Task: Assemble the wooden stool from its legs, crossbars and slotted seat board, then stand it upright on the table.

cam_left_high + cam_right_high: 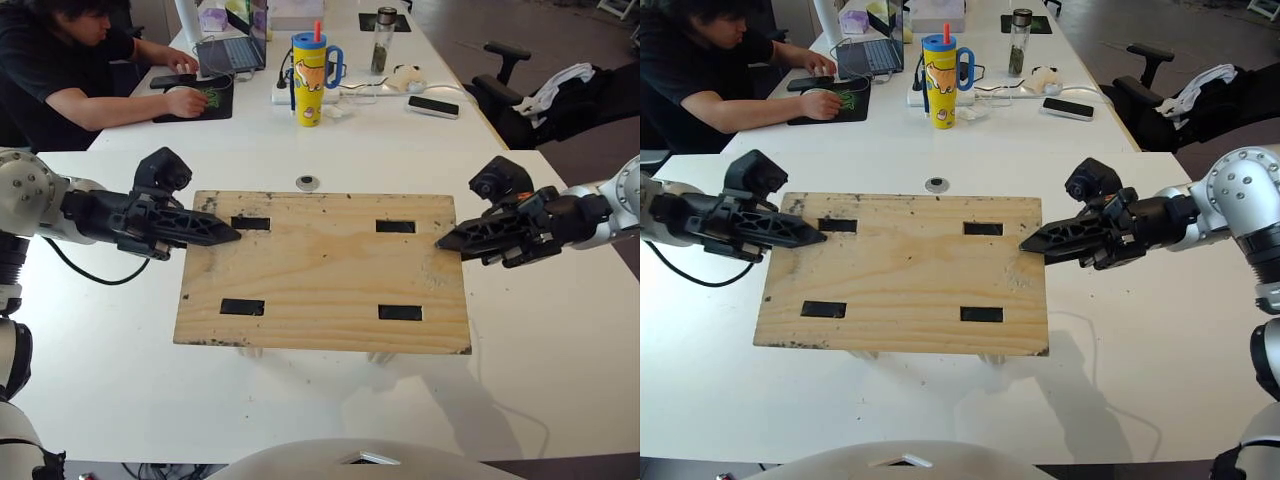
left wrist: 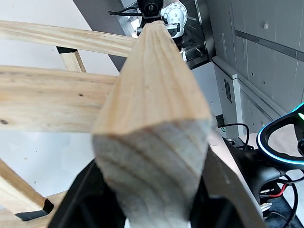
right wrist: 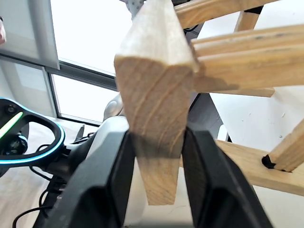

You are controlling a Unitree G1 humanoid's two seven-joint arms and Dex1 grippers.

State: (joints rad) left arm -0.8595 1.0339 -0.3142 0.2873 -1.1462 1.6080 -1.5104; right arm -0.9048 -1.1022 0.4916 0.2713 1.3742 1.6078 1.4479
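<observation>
1. The assembled wooden stool [image 1: 322,300] is seen in the middle of the white table [image 1: 560,340], between the two arms, with its slotted seat board [image 1: 325,262] uppermost and tilted toward the robot.
2. Four dark slots [image 1: 250,223] are cut through the board, one near each corner.
3. Pale legs [image 1: 245,351] are glimpsed under the board's near edge; whether they bear on the table cannot be told.
4. The left gripper [image 1: 232,234] is set at the board's left edge, beside the far-left slot. In the left wrist view its fingers [image 2: 76,199] are clenched on that edge, one against each face.
5. The right gripper [image 1: 443,242] is set at the right edge, near the far-right slot. Its fingers [image 3: 107,180] are likewise seen grasping the board's edge.
6. Crossbars [image 2: 61,37] are seen beneath the board in the left wrist view.
7. Beyond the stool, a yellow cup [image 1: 309,78], a laptop [image 1: 232,50] and a phone [image 1: 433,106] are placed on the far table.
</observation>
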